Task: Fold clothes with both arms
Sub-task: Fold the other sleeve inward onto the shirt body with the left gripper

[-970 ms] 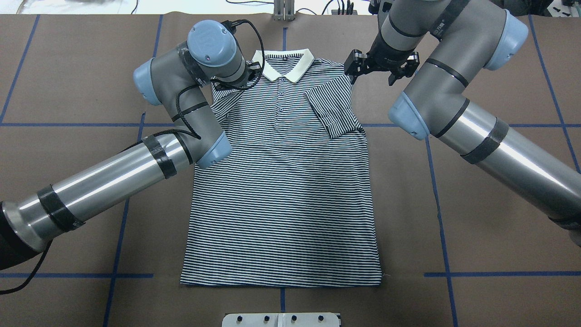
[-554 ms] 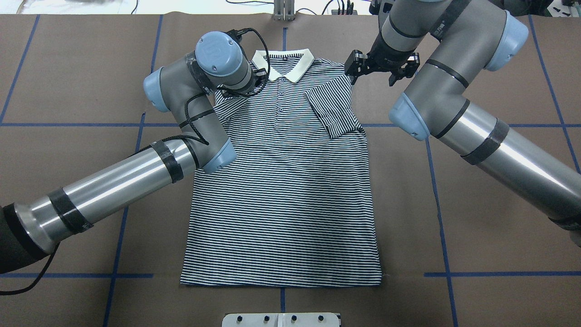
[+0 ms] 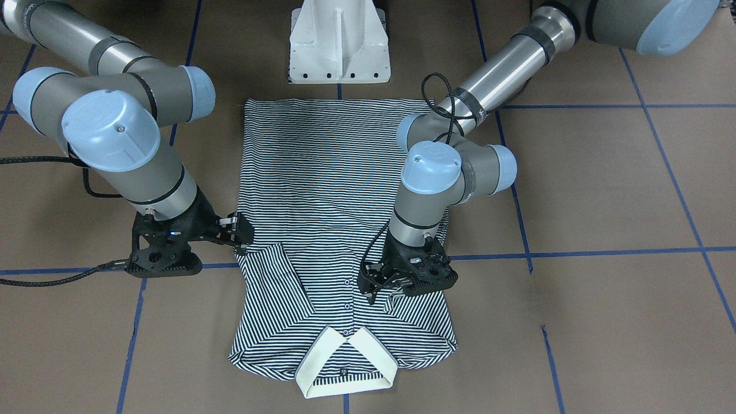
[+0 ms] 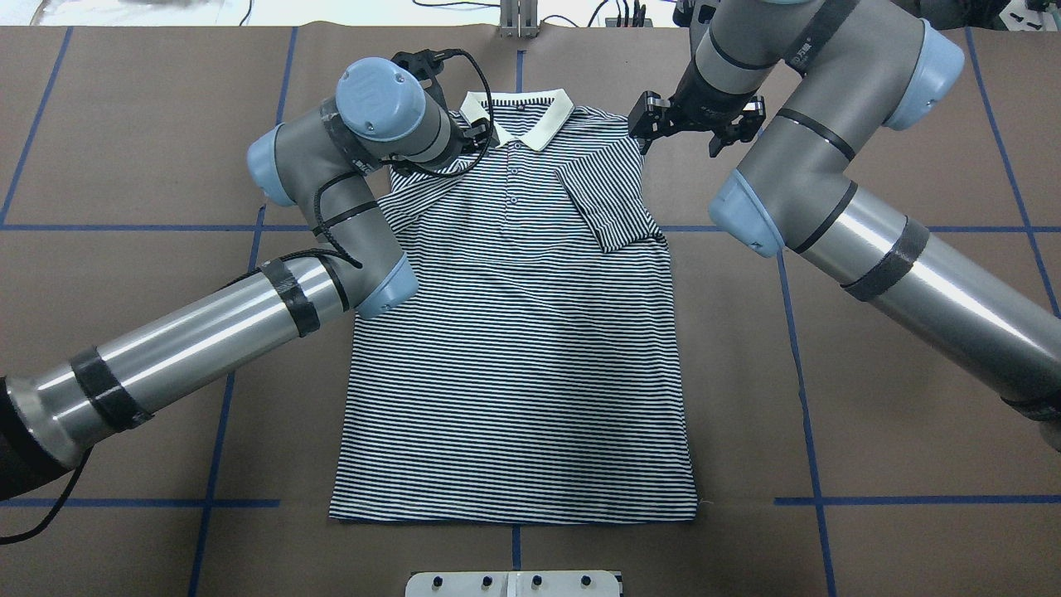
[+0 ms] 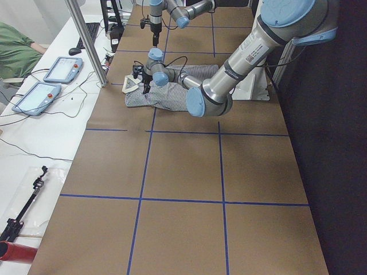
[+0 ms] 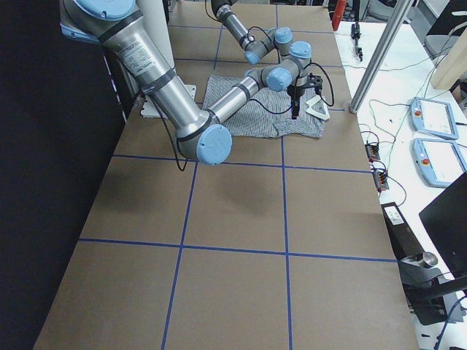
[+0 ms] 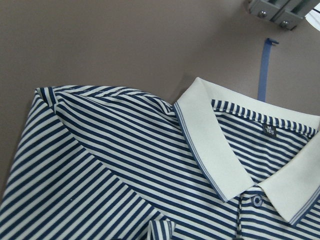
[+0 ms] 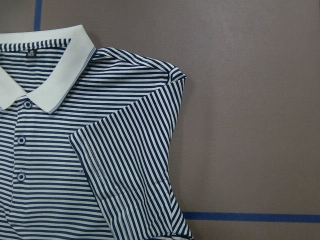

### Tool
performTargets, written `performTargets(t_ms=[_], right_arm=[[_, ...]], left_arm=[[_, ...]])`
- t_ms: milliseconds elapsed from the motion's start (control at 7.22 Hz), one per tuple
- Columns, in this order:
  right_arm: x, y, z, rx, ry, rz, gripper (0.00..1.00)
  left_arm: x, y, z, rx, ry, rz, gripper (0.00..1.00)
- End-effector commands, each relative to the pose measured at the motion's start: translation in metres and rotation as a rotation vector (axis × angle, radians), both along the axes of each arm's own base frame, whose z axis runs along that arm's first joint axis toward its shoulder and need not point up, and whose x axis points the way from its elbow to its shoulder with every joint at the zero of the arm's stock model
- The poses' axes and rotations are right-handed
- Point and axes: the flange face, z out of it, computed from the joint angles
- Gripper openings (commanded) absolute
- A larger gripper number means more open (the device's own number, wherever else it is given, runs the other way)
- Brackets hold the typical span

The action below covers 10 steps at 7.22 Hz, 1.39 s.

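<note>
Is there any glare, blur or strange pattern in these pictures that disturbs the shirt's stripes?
Front-facing view: a bluish moiré ripple crosses the stripes of the polo shirt. Overhead view: bright highlights run along the left arm and right arm tubes. Both wrist views: stripes sharp, light even. Side views: shirt too small to judge.

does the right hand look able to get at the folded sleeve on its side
Probably yes: the right hand is just off the shirt's edge, and the folded sleeve lies uncovered right beside it, with nothing in between.

Left arm [image 4: 207, 323] and right arm [image 4: 928, 282] are silver-grey tubes with pale-blue caps, black bands and cables.
</note>
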Motion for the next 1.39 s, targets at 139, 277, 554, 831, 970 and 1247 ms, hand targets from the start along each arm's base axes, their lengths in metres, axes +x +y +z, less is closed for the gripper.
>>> performTargets(t_ms=[139,277,554,831,970,1247], right_arm=[[-0.002,0.002,-0.002,0.001,-0.003,-0.001,1.0],[-0.004,0.004,-0.004,0.0,-0.006,0.0,1.0],[-0.005,0.006,-0.005,0.001,-0.007,-0.003,1.0],[-0.004,0.007,-0.007,0.004,-0.011,-0.002,1.0],[-0.004,0.007,-0.007,0.003,-0.012,-0.001,1.0],[-0.002,0.008,-0.007,0.006,-0.014,0.0,1.0]], left_arm=[[-0.044,0.029,0.06,0.016,-0.024,0.02,1.0],[-0.045,0.03,0.066,0.014,-0.029,0.021,1.0],[-0.05,0.036,0.078,0.009,-0.036,0.022,1.0],[-0.044,0.039,0.071,0.011,-0.026,0.026,1.0],[-0.04,0.042,0.071,0.009,-0.027,0.031,1.0],[-0.034,0.046,0.067,0.013,-0.015,0.041,1.0]])
